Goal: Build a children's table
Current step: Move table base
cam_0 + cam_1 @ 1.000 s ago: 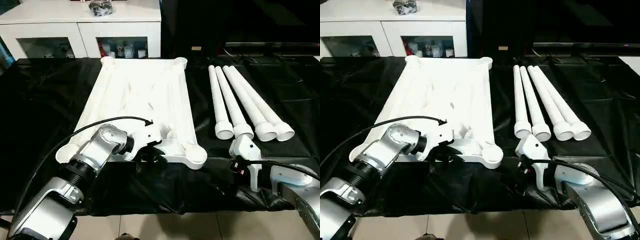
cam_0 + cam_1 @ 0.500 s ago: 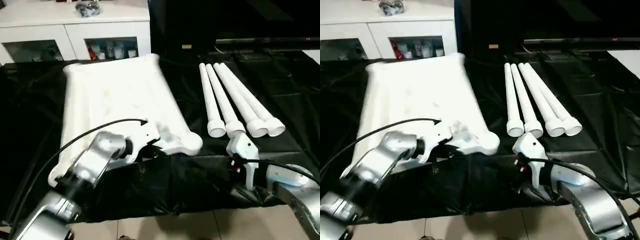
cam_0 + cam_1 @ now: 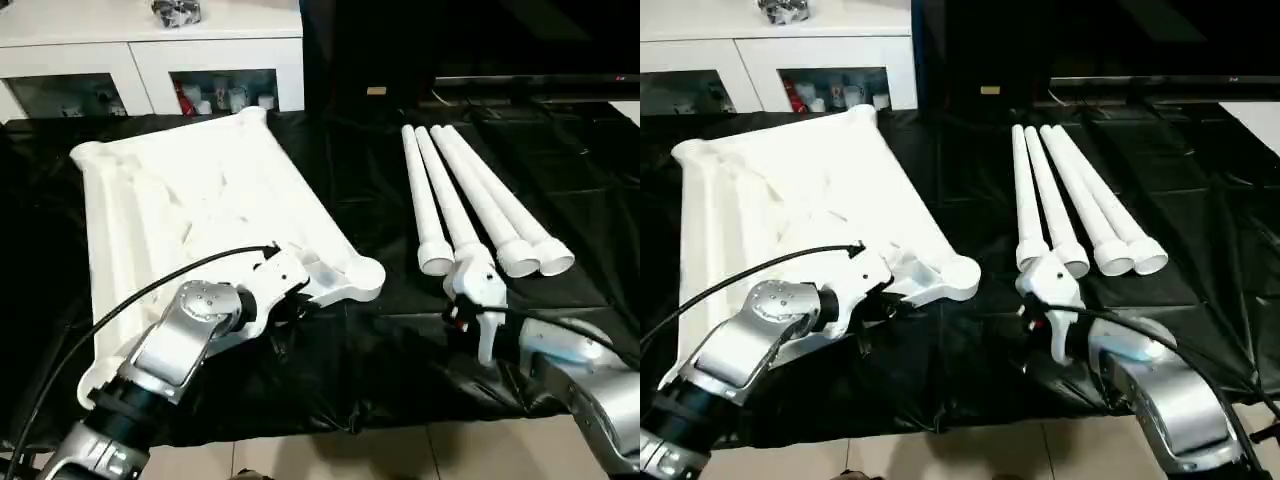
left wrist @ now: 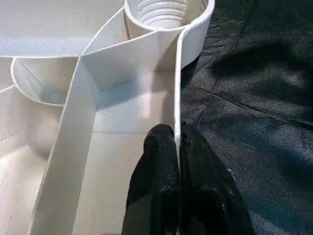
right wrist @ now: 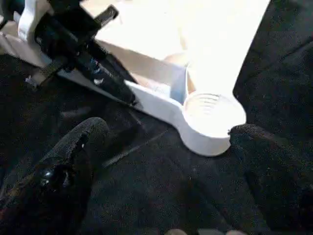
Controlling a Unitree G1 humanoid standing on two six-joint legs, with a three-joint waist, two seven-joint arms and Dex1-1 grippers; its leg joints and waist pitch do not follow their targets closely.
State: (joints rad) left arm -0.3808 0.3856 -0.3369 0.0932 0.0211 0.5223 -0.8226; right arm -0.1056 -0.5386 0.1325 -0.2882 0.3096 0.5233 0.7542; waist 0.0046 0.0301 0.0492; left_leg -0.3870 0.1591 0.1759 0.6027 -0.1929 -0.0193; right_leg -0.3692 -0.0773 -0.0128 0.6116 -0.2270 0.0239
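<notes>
— Why is the left gripper (image 4: 177,147) clamped on the tabletop (image 3: 190,200) right at that edge?

— The tabletop lies ribs-up on the black cloth (image 3: 400,350), and the thin rim wall is narrow enough to pinch. The two black fingers (image 4: 159,161) are closed on that wall, one inside and one outside, with the round corner socket (image 4: 161,12) just ahead of the fingertips. My guess is that it holds there to steer or steady the slab, so the socket faces the other arm.

— And the right gripper (image 5: 161,161)?

— Spread wide and holding nothing — its fingers frame that same socket from across the cloth, near it but not touching. The four tube legs (image 3: 480,205) lie side by side just beyond it, flared ends (image 3: 495,255) toward the robot, handy for picking up.

— How are the arms set?

— The left forearm (image 3: 170,350) reaches forward and inward, wrist bent toward the socket corner. The right forearm (image 3: 580,370) lies low near the table's front edge, gripper pointing inward toward the left one.
</notes>
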